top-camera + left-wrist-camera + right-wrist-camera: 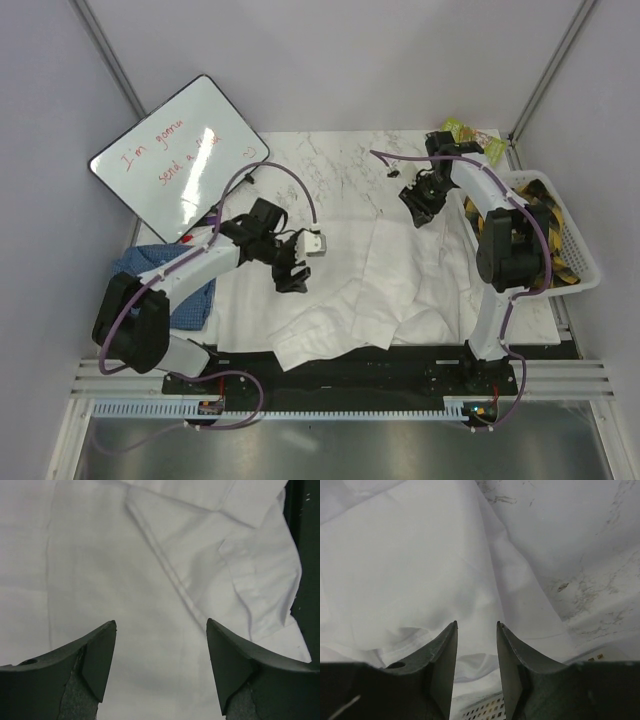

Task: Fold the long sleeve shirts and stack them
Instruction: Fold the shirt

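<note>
The white long sleeve shirt [350, 290] lies spread and creased across the middle of the marble table [330, 165]. The blue checked long sleeve shirt [150, 265] lies bunched at the left edge, partly hidden under the left arm. My left gripper [292, 272] hovers over the white shirt's left part. In the left wrist view this gripper [161, 621] is open wide, with only flat white cloth [125, 555] and a seam below it. My right gripper [420, 205] hangs at the shirt's far right edge. The right wrist view shows it [477, 623] open, nothing between its fingers, above the white cloth [410, 565].
A whiteboard [180, 155] with red writing leans at the back left. A white basket [580, 265] holding a yellow and black thing stands at the right edge. A small green packet [462, 128] lies at the back right. Bare marble [580, 540] lies beside the shirt.
</note>
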